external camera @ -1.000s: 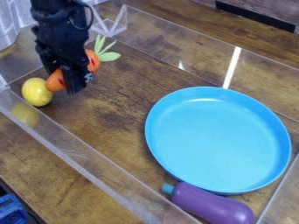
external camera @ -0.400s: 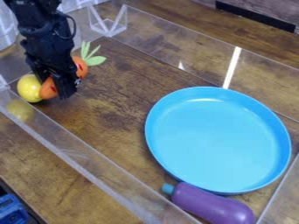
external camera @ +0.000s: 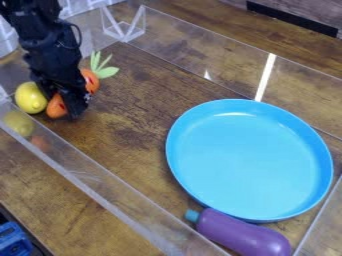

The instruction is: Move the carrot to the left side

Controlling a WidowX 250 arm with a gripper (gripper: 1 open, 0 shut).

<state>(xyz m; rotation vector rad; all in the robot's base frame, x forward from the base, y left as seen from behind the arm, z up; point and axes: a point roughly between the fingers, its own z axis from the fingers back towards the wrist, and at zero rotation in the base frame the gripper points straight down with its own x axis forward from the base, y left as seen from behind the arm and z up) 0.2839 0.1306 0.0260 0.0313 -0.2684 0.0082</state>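
The orange carrot (external camera: 60,104) with its green leafy top (external camera: 102,66) sits at the far left of the wooden table, between the black fingers of my gripper (external camera: 64,102). The gripper is shut on the carrot and points steeply down, low over the table. Most of the carrot's body is hidden by the fingers. A yellow lemon-like ball (external camera: 30,97) lies right beside the carrot on its left, close to or touching it.
A large blue plate (external camera: 249,158) fills the right half of the table. A purple eggplant (external camera: 243,237) lies at the front right, against the clear wall (external camera: 94,185) that rings the table.
The gripper has carried the carrot leftward and down, from beside the yellow ball to just next to it near the table surface.
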